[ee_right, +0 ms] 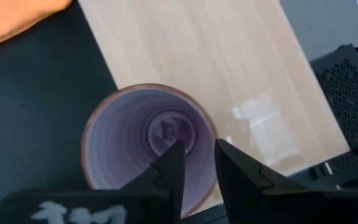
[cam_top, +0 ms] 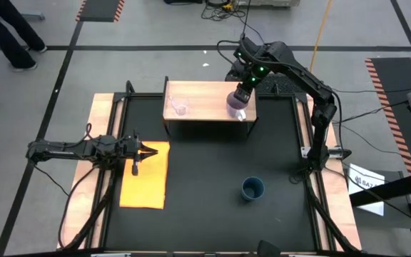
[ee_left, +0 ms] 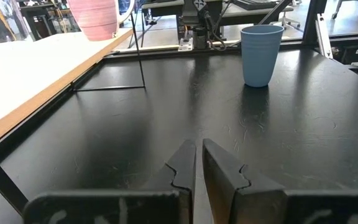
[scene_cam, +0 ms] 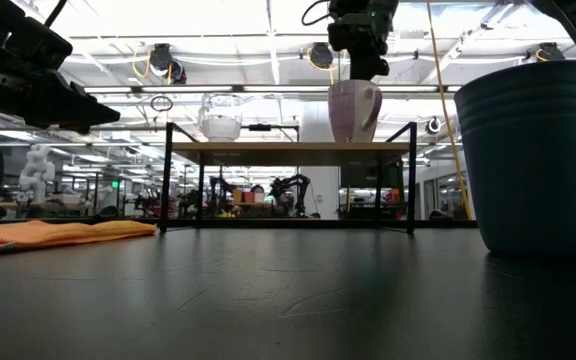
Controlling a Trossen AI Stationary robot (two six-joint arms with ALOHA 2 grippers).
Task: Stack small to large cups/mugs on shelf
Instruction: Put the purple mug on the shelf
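The light purple mug has a ribbed inside, a brownish rim and a pale handle, and it stands upright on the right end of the shelf, a light-wood board on thin black legs. The right gripper is directly above it, and its fingers are open around the mug wall, one inside the mug and one outside. The tiny clear glass cup stands on the left part of the same board, well apart from the mug. The dark teal-blue cup stands upright on the black table, near the front right and well apart from the shelf. The yellow-orange mat lies flat on the left side of the table. The left gripper hovers over the far edge of this mat, with its fingers nearly together and nothing between them. I count three vessels, one shelf, one mat and two arms. In the high view, the legs of a person show on the floor at the far left.
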